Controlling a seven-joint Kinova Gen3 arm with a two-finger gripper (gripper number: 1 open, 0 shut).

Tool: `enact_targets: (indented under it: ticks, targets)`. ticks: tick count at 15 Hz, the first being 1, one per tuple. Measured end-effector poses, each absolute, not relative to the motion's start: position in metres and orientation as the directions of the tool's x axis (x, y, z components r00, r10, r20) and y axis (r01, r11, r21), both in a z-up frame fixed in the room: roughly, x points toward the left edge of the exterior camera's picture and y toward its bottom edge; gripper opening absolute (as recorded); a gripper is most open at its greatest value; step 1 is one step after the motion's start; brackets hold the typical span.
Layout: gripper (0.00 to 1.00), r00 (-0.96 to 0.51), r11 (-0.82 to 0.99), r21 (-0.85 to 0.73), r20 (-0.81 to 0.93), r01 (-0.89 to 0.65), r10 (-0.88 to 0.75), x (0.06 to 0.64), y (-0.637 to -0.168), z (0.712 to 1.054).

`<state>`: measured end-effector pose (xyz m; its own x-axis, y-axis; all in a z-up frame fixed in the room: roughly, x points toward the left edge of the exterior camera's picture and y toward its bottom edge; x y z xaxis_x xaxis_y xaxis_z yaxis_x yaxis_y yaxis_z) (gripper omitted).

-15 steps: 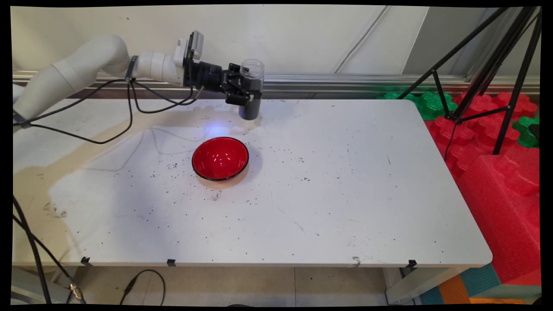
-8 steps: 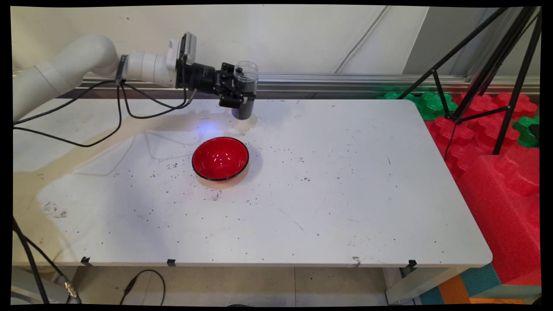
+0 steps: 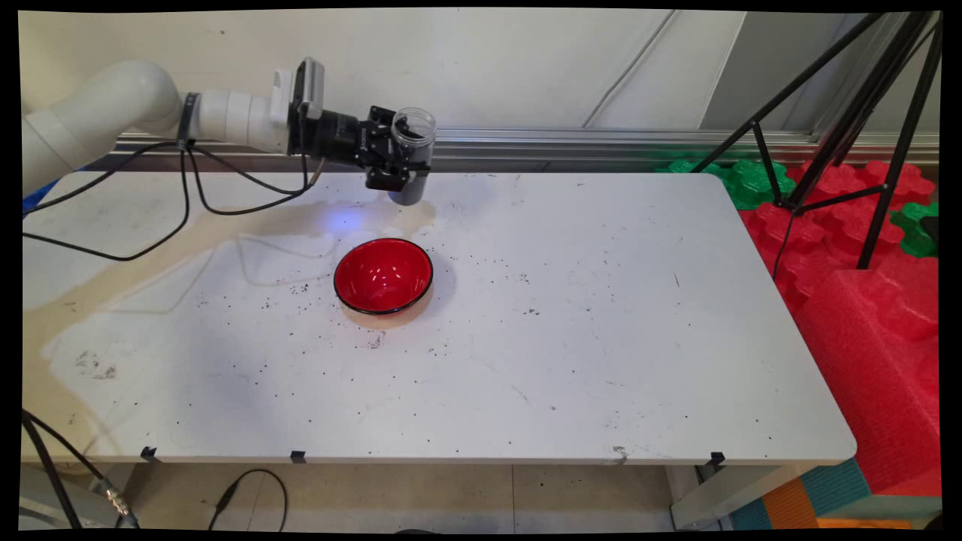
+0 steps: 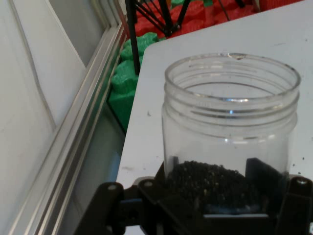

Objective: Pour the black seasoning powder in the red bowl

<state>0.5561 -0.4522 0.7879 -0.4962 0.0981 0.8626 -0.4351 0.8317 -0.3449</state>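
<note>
The black gripper (image 3: 400, 161), reaching in from the upper left of the frame, pinches a clear open-mouthed jar (image 3: 412, 154) between its two fingers (image 4: 266, 178), holding it upright just above the far edge of the white table (image 3: 601, 338). Dark granules (image 4: 210, 183) fill the jar's lower part. A red bowl (image 3: 383, 275) sits below it near centre frame, ringed by scattered black specks (image 3: 289, 289).

A black tripod (image 3: 864, 113) stands among red and green foam blocks (image 3: 864, 255) right of the white table (image 3: 601, 338).
</note>
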Motion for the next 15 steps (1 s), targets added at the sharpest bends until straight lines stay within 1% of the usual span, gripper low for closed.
enact_targets:
  ticks: [6, 15]
  targets:
    - [0.0, -0.56, 0.811, -0.428, 0.814, -0.4, 0.154, 0.571, -0.427, 0.792]
    - [0.0, -0.661, 0.776, -0.563, 0.701, -0.284, 0.267, 0.586, -0.399, 0.785]
